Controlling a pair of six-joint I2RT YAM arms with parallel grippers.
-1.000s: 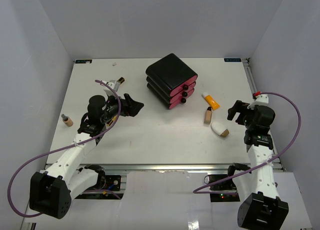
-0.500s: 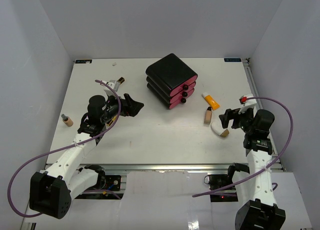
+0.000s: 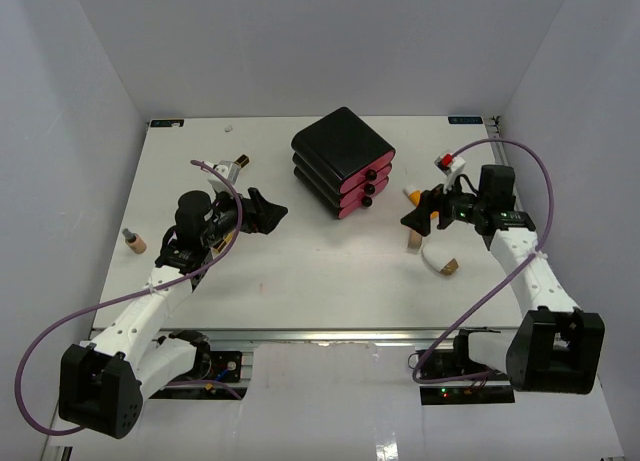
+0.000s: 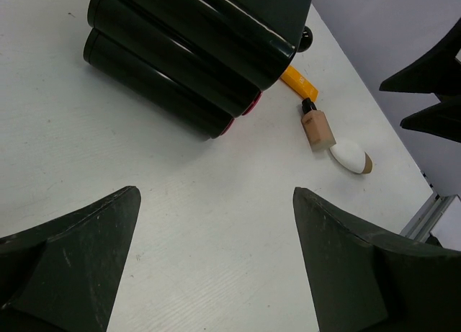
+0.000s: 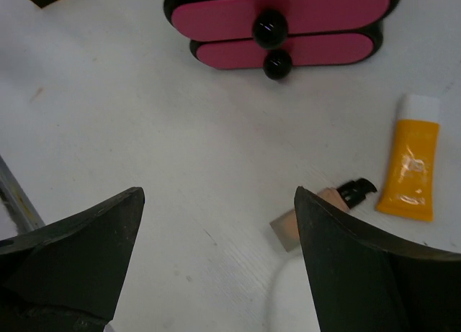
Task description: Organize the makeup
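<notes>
Right claw [image 5: 217, 195] hangs spread and empty well above the tabletop [image 5: 144, 130]. Nearest the bases lies the white oval tube [image 3: 437, 262], with the tan bottle [image 5: 317, 217] just beyond it, end to end and perhaps touching, and the orange tube [image 5: 414, 163] a little farther. Left claw [image 4: 215, 191] is likewise released, holding nothing, and aimed across at the black box [image 3: 345, 161], whose three pink drawers all look shut. A second small tan bottle [image 3: 133, 241] sits well apart near the left edge, and another bottle [image 3: 236, 165] lies beyond the left arm. The risk: closing on the tan bottle could catch the oval tube too or roll either away, and pulling a small round knob [image 5: 272, 28] may drag the whole box.
</notes>
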